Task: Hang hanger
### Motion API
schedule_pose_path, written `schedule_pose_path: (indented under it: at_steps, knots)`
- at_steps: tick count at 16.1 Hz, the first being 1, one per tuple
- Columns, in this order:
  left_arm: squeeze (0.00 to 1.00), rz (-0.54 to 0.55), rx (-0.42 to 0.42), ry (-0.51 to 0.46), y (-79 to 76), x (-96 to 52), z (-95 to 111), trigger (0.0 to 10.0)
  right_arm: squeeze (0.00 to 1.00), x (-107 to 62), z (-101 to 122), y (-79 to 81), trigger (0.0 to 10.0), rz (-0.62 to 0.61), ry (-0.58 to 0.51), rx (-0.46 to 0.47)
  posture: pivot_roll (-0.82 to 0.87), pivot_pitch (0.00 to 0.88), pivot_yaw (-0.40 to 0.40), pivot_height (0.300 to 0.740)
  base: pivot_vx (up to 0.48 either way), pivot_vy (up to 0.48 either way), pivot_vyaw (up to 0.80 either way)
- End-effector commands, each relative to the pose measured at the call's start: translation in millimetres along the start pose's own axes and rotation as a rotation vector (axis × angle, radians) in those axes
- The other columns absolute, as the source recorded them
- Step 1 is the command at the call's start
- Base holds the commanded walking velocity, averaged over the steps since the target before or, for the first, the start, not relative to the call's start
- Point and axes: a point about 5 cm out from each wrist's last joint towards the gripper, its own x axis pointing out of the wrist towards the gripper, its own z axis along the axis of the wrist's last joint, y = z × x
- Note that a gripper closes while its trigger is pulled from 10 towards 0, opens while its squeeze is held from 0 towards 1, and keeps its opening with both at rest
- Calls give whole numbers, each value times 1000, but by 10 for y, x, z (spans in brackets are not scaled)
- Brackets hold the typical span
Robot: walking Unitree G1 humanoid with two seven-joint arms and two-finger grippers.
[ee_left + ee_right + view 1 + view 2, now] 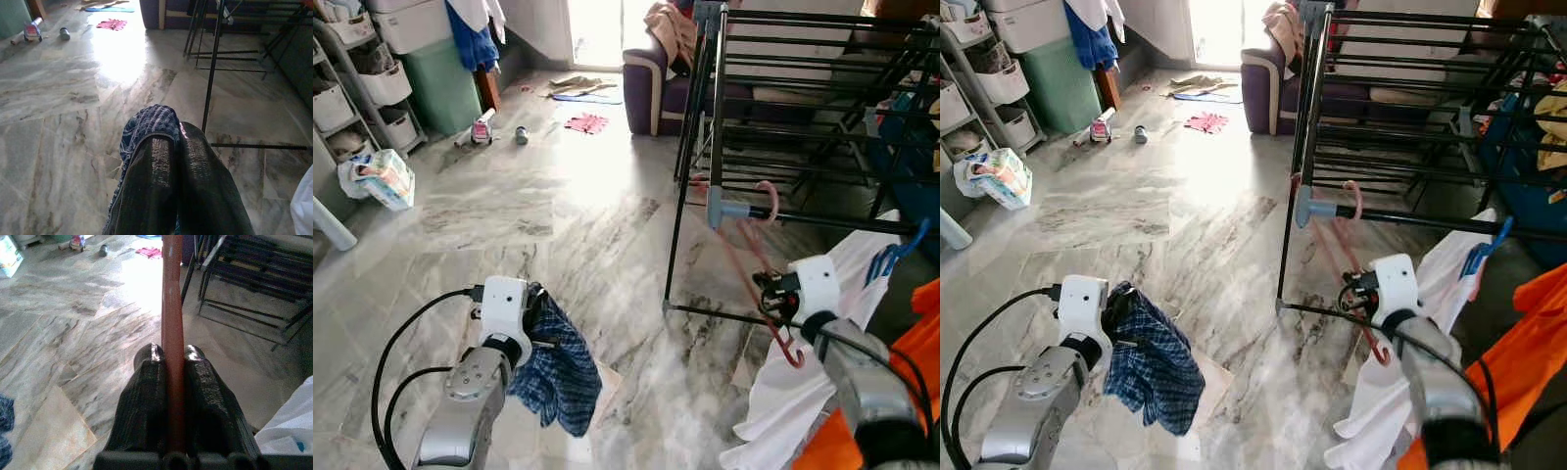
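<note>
1. Two grippers busy near the drying rack [783,117].
2. Right gripper [173,382] clamped on the red hanger [759,269], below the rack's front rail; hook [767,201] looped over that rail, presumably being seated there.
3. Left gripper [177,161] pinched together on a blue checked cloth [558,367], well left of the rack, dangling over the floor, likely kept ready for hanging.

One pink hanger [751,257], one blue checked cloth [559,364], one drying rack [803,108], two pincers

Pink hanger [756,257] — hooked on rack rail [822,220]
</note>
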Motion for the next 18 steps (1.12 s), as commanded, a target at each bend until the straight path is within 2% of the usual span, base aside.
schedule_pose_path:
  at_steps: [1,2,3,4,5,6,7,9,10,13,18]
  knots:
    - [0,-1,1,-23,-3,-11,42,10000,0,-6,191,-41,2078,-51,-88,-8,3,17,10,740,0,0,0]
    - [0,-10,-6,-26,-23,-10,40,10000,0,-43,202,38,1922,-79,-109,12,1,18,10,740,0,0,0]
    - [0,-16,-9,-28,-35,-7,41,10000,0,-63,196,83,2431,-102,-113,25,1,18,10,740,0,0,0]
    - [0,-24,-12,-30,-46,-5,43,10000,0,-88,181,143,4235,-123,-110,54,-4,18,11,740,0,0,0]
    - [0,-27,-13,-30,-55,0,44,10000,0,-123,156,216,4353,-152,-105,100,-4,19,11,740,0,0,0]
    - [0,-27,-14,-32,-57,2,46,10000,0,-142,141,240,7569,-175,-99,120,-3,15,10,740,0,0,0]
    - [0,-28,-15,-34,-58,5,54,10000,0,-186,92,278,10000,-229,-78,167,-3,14,10,740,0,0,0]
    - [0,-33,-17,-35,-65,6,53,10000,0,-263,-8,385,10000,-271,-37,211,-3,6,11,740,0,0,0]
    - [0,-43,-16,-40,-84,16,64,10000,0,-302,-60,486,10000,-268,-17,226,-5,0,13,740,0,0,0]
    - [0,-52,-18,-50,-94,35,90,10000,0,-337,-108,602,10000,-257,12,243,-8,0,18,740,0,0,0]
    - [0,-62,-23,-58,-122,40,104,10000,0,-355,-132,633,10000,-253,42,257,-11,3,20,740,0,0,0]
